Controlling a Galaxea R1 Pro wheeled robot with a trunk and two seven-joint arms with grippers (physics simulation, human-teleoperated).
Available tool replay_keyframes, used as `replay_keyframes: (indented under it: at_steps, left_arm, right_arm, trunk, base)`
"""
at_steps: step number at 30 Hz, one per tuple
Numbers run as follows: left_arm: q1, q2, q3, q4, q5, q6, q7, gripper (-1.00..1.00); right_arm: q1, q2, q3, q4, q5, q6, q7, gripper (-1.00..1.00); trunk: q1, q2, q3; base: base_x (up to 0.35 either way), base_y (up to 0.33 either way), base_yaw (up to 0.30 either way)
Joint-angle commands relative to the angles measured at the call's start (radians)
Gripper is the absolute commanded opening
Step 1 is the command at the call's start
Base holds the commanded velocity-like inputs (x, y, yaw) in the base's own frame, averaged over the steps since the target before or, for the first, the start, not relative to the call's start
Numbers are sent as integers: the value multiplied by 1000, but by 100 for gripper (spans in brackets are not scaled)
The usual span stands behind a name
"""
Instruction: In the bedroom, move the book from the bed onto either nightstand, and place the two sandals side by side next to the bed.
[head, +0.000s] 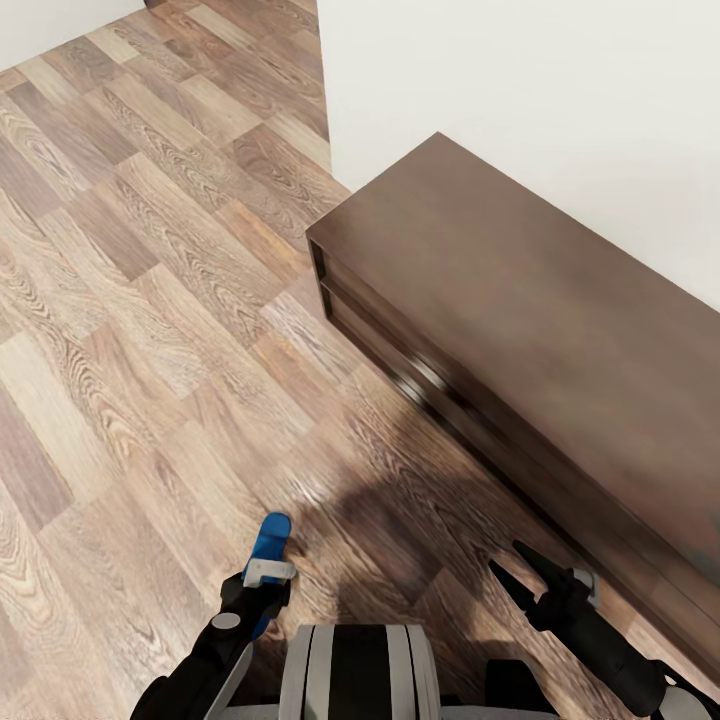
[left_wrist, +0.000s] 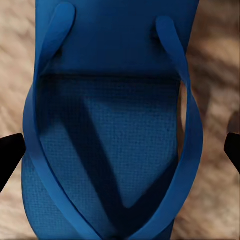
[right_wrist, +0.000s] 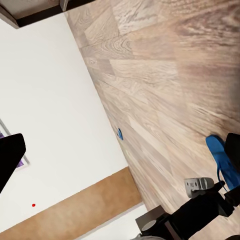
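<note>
Brown plank floor (head: 150, 330) ran beside a glossy dark wooden cabinet (head: 520, 310). Left gripper (head: 262, 580) clamped a flat blue sandal (left_wrist: 115, 140) by its textured sole; right gripper (head: 520, 570) hung with fingers apart.

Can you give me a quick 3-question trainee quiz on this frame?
1. True or false: the left gripper carries a blue sandal.
2. What stands against the white wall to the robot's right? A) a dark brown wooden cabinet B) a bed C) a window
3. The right gripper is ____ and holds nothing.

Key:
1. True: the sandal sticks out past the fingers in the head view, and the left wrist view sees it strap side up between the fingertips.
2. A: the cabinet, glossy top, on the plank floor.
3. Open: fingers spread over bare floor.
</note>
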Motion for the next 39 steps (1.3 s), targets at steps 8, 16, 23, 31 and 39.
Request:
replay_keyframes:
  at_steps: [8,16,23,31,39]
  left_arm:
    - [-1,1,-4,-1,10,5,9,-100]
    - [-1,1,-4,-1,10,5,9,-100]
    - [-1,1,-5,-1,10,5,9,-100]
    - [-1,1,-5,-1,10,5,9,-100]
    - [-1,1,-5,-1,10,5,9,-100]
  right_arm:
    - [0,0,-1,1,-2,5,0,100]
    - [0,0,-1,1,-3,5,0,100]
    - [0,0,-1,1,-2,5,0,100]
    - [0,0,-1,0,-3,5,0,100]
    - [0,0,-1,0,-2,5,0,100]
  trunk:
    - [0,0,0]
    - [0,0,0]
    - [-1,0,3]
    - [-1,1,11]
    - [-3,1,27]
  base:
    - [0,0,0]
    - [0,0,0]
    - [0,0,0]
    - [0,0,0]
    - [0,0,0]
